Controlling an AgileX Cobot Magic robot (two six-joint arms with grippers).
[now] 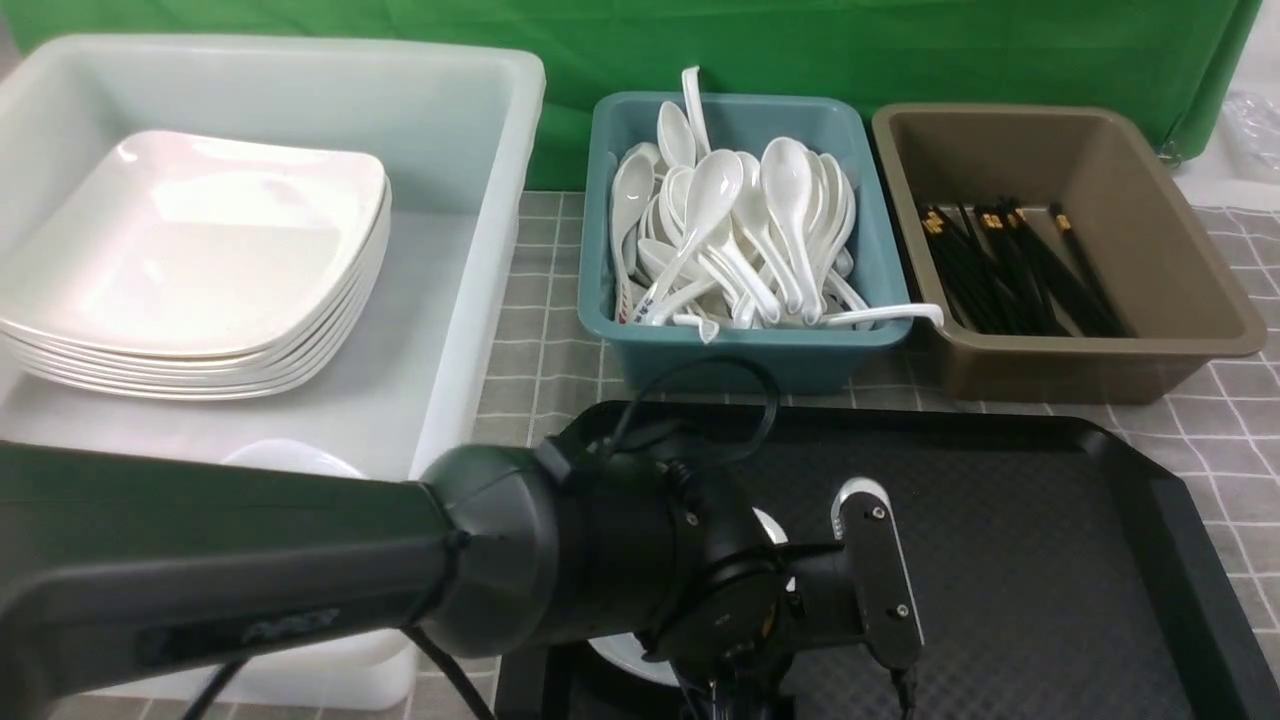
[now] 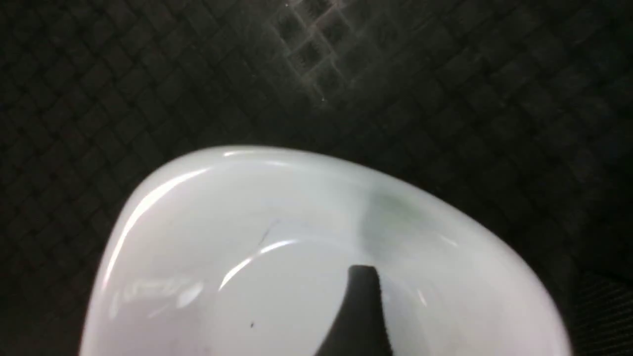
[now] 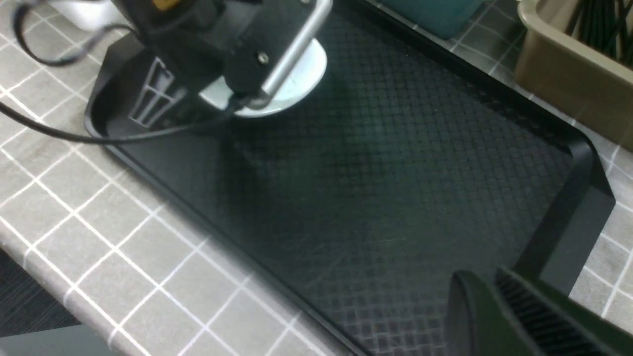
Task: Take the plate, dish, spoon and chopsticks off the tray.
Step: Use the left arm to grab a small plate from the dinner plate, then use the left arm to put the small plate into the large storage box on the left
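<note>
While the glossy white rounded-square dish (image 2: 292,198) sits on the woven-textured black plastic tray (image 1: 1000,520), near its left edge, the left gripper (image 2: 474,277) stands wide open, one finger over the shallow hollow and the other beyond the rim, gripping nothing. The right gripper (image 3: 482,274) is closed and empty. Smooth square plates (image 1: 190,250), oval-bowled spoons (image 1: 710,190) and slender gold-ended chopsticks (image 1: 1000,270) fill separate tubs (image 1: 740,350).

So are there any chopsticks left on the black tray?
No, the front view shows black chopsticks lying in the brown tub, and the right wrist view shows just the white dish on the tray.
</note>
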